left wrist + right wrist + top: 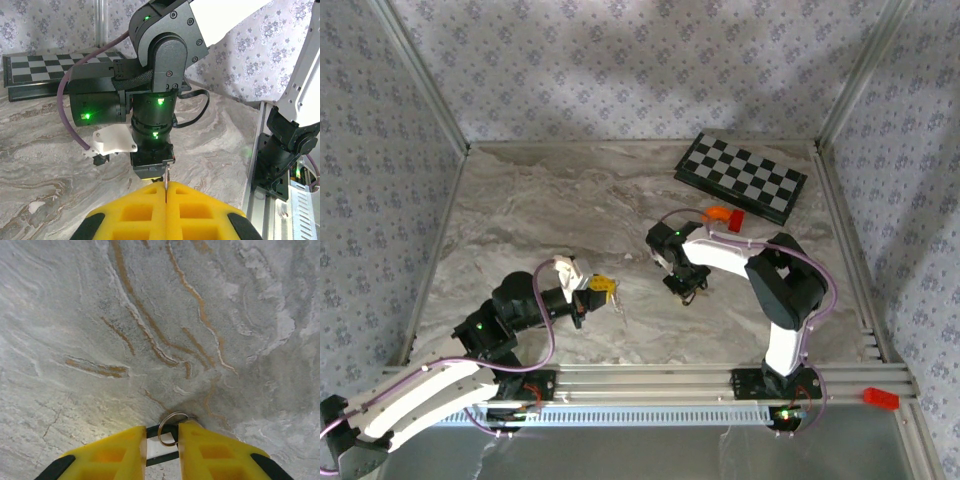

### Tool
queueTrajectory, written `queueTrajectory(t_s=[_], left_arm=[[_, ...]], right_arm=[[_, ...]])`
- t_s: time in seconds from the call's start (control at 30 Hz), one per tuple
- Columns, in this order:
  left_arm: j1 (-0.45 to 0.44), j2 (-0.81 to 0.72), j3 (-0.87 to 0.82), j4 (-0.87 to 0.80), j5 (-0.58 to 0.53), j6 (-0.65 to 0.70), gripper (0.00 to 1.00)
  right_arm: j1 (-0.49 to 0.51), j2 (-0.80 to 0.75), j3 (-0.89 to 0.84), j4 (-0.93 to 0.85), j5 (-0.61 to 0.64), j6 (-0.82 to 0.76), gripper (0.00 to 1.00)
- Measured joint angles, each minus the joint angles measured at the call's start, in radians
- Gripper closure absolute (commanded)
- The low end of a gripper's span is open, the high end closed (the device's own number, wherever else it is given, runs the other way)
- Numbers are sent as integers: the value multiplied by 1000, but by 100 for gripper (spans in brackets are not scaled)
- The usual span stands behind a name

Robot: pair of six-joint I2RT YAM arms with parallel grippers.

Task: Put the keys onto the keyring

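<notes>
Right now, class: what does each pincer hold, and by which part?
Right pincer: nothing yet, still closing on the keyring. Left pincer: shut on a thin metal piece, likely a key.

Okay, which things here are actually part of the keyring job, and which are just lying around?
Part of the job:
- keyring, between the right gripper's fingers
- thin metal piece, probably a key, pinched in the left gripper

Lying about:
- checkerboard
- orange object
- red block
- red piece on the frame rail

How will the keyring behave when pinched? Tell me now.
The keyring looks like thin metal wire: probably stiff and light. On the smooth marble table it may skid when nudged. Its narrow rim could slip out of the right gripper.
</notes>
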Motion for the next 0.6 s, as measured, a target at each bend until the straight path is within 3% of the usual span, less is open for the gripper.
queueTrajectory(t_s=[0.6], left_arm=[[0,0,-4,0,0,0,100]], right_arm=[[-32,-21,-1,13,-45,3,92]])
